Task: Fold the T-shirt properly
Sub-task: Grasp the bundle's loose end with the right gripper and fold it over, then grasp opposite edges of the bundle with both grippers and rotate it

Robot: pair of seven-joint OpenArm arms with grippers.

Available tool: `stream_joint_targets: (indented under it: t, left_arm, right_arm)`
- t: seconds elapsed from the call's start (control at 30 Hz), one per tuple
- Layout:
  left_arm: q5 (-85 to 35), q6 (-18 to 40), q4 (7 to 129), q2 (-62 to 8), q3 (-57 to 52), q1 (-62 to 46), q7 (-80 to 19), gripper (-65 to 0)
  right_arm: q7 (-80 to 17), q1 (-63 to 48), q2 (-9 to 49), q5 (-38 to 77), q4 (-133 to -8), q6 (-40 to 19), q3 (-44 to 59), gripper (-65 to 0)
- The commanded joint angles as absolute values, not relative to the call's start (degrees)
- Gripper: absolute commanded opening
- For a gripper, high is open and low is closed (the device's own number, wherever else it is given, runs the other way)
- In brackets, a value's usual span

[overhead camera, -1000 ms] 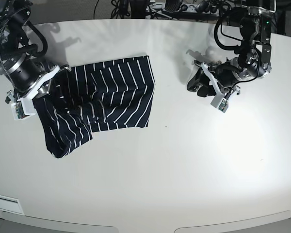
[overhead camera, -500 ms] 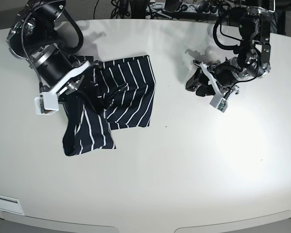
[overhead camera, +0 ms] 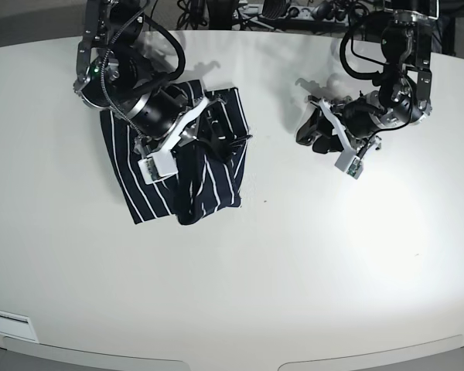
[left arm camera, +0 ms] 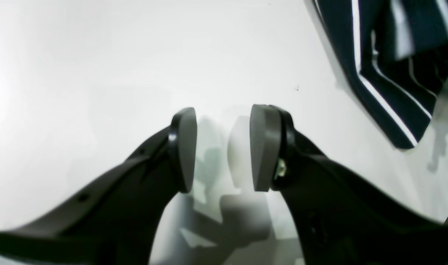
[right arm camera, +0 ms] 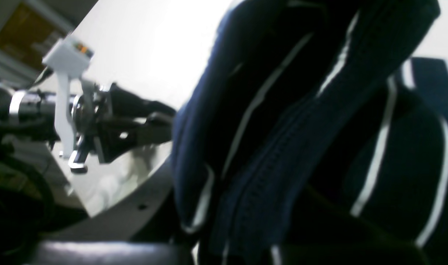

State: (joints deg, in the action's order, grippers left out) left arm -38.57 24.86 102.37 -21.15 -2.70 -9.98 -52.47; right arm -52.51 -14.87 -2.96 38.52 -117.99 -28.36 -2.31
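Gripping one T-shirt (overhead camera: 151,197), right end effector (overhead camera: 209,131) clamped; left end effector (left arm camera: 222,147) open, holding nothing.

The left tool (overhead camera: 308,133) hangs low over the counter (overhead camera: 294,255), its two grey pads (left arm camera: 262,147) parted with bare surface between them, gripping nothing. The right arm reaches in with its wrist bent downward; the right tool (overhead camera: 209,139) is pinched closed on a fold of the T-shirt (overhead camera: 216,182), which drapes beneath it.
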Motion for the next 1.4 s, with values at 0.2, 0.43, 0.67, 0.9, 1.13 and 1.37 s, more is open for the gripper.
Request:
stream_joint_targets:
  t: [0.2, 0.43, 0.67, 0.9, 1.13, 1.37]
  left_arm:
    - [-38.48, 24.86, 103.02, -21.76, -3.03, -9.8, -52.42, -39.4]
    - [-38.3, 24.86, 103.02, -21.78, -3.05, -9.65, -52.29, -39.4]
    - [-35.9, 30.41, 103.2, -25.26, -4.99, -9.45, -53.87, -39.4]
    - [-44.1, 28.16, 103.57, -28.08, -17.45, -8.54, -54.04, -65.0]
    - [-84.09, 40.0, 103.94, -28.23, -22.63, -8.54, -68.9, -65.0]
    - [-83.07, 40.0, 103.94, -23.46, -9.8, -8.69, -72.25, -65.0]
  right_arm:
    - [-49.23, -14.22, -3.16, 40.1, -117.67, -30.22, -8.84, -59.1]
    - [-49.52, -8.4, -3.14, 36.1, -117.67, -38.5, -19.03, -27.3]
    - [-50.81, 0.45, -2.98, 35.66, -117.67, -39.94, -22.39, -27.3]
    - [-46.04, 5.69, 0.43, 20.51, -117.62, -25.45, -22.39, -65.0]
    - [-38.15, 6.42, 7.22, 6.55, -109.43, -15.55, -22.41, -65.0]
    - [-36.77, 14.87, 13.04, 7.09, -91.2, -18.24, -22.41, -65.0]
